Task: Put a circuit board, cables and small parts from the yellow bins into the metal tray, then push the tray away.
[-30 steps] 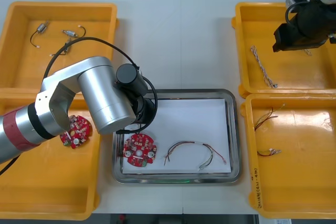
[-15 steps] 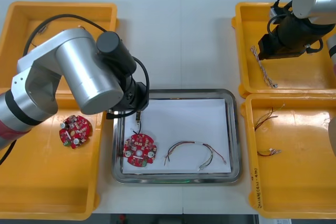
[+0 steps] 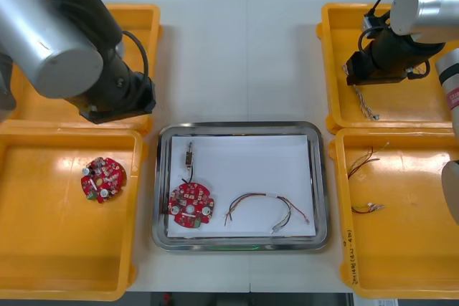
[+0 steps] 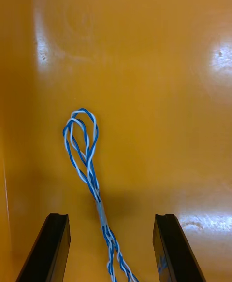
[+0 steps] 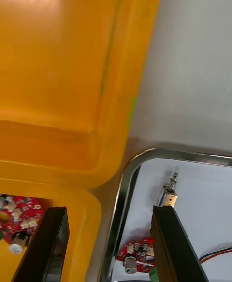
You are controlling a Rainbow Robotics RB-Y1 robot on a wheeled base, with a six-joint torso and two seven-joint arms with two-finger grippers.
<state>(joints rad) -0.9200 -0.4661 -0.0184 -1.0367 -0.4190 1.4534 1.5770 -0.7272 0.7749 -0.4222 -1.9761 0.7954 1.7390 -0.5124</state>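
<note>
We find the right gripper (image 4: 110, 219) spread astride the twisted blue and white cable (image 4: 82, 151), upper-right yellow bin (image 3: 401, 102); left gripper (image 5: 108, 212) spread, upper left. The circuit board (image 3: 191, 206) lies in the metal tray (image 3: 321, 177), lower centre. One bin label (image 3: 349, 266) unreadable.

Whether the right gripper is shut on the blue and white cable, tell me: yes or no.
No: the right gripper stands open, the blue and white cable lying between its fingers untouched.
</note>
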